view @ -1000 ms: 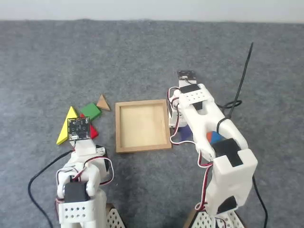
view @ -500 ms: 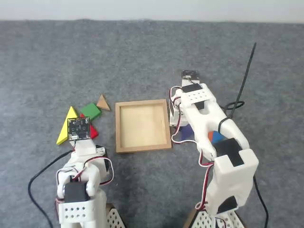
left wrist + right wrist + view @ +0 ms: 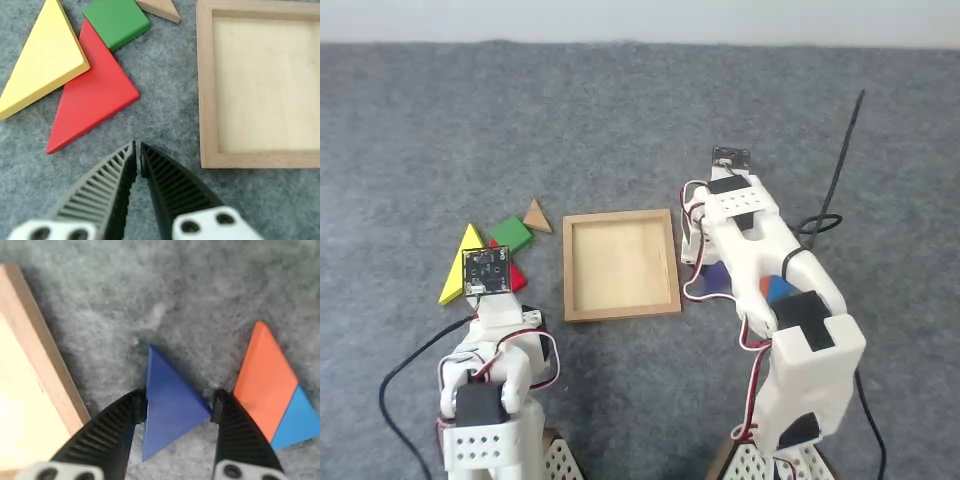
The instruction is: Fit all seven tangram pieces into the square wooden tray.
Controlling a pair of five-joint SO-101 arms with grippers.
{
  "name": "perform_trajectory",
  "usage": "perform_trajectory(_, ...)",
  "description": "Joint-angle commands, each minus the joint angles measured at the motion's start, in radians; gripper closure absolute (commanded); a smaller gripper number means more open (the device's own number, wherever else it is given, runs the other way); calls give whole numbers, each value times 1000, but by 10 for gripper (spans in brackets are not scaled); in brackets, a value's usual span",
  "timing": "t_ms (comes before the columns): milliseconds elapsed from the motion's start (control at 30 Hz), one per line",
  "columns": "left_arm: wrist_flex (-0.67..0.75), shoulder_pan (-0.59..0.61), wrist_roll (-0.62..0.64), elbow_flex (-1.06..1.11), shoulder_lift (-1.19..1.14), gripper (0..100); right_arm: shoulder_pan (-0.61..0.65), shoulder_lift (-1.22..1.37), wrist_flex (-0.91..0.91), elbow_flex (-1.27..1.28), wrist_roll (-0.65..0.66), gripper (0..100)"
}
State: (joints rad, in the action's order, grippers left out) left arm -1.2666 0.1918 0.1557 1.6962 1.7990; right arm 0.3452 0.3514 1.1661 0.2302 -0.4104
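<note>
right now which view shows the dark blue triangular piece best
The right wrist view: the dark blue triangular piece sits mid-frame, whole outline clear, pinched in the right hand. The high view gives just a blue sliver under the right arm. The left wrist view faces the square wooden tray instead.

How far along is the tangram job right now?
Nothing done: the wooden tray holds no pieces. In hand: the right claw grips the dark blue triangle. Left: the yellow triangle, red triangle, green square, small wooden triangle, orange piece and light blue piece, all outside.
</note>
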Motion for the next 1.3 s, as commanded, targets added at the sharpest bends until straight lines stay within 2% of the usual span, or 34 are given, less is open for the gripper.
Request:
perform_trajectory(0,2,3,5,-15,21,985,-15,5,15,0,-12,793)
perform_trajectory(333,2,2,5,-15,21,985,-15,-7,35,-23,-12,794)
perform_trajectory(867,2,2,5,-15,21,985,-15,-7,354,-310,-12,794)
perform_trajectory(1167,2,2,5,-15,21,985,5,-7,607,-635,-12,794)
perform_trajectory(1267,2,2,5,-15,21,985,33,-50,631,-717,-11,794)
